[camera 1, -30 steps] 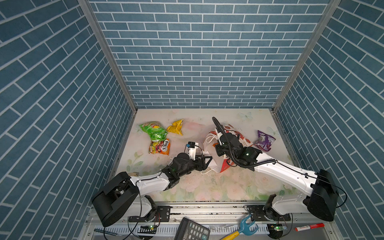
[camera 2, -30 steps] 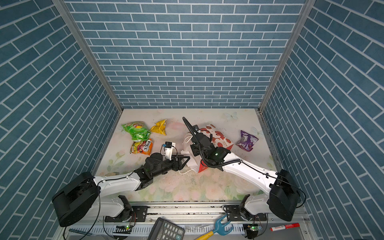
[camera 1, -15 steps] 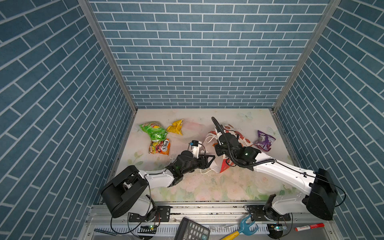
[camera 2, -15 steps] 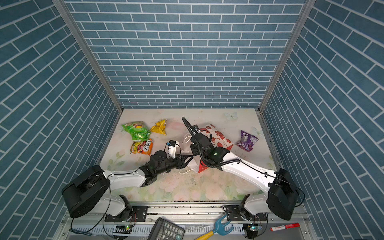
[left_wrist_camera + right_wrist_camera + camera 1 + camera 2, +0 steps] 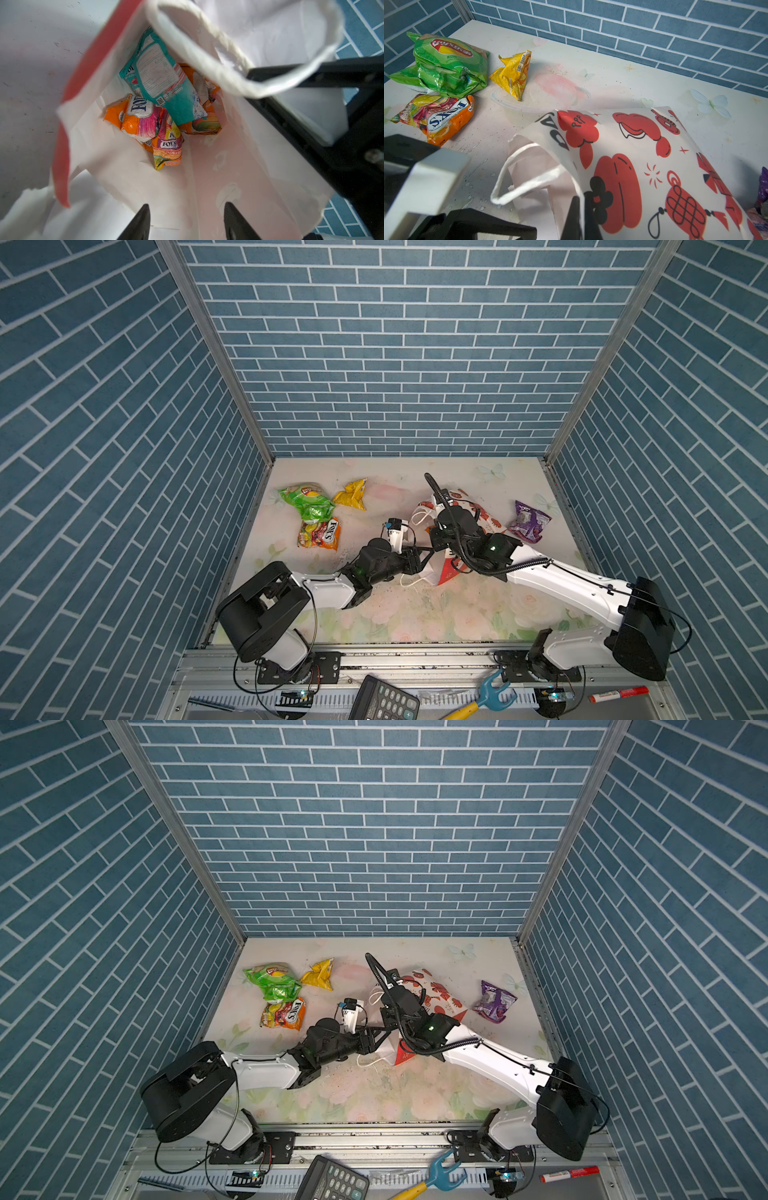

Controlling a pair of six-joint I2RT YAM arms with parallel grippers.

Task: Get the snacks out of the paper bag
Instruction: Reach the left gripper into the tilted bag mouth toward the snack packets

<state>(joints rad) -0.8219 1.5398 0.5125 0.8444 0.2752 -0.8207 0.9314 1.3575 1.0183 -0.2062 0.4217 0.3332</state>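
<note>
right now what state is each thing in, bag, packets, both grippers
paper bag: on its side, mouth open
right gripper: shut on the bag's rim
left gripper: open, empty, at bag's mouth
teal packet: in bag, on top
orange packets: in bag, under teal
green chips packet: out on table
yellow packet: out on table
orange Fox's packet: out on table
purple packet: out on table

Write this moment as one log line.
left end effector: open, at paper bag mouth | right end effector: shut on paper bag | inside: teal packet, orange packets | outside: four packets
</note>
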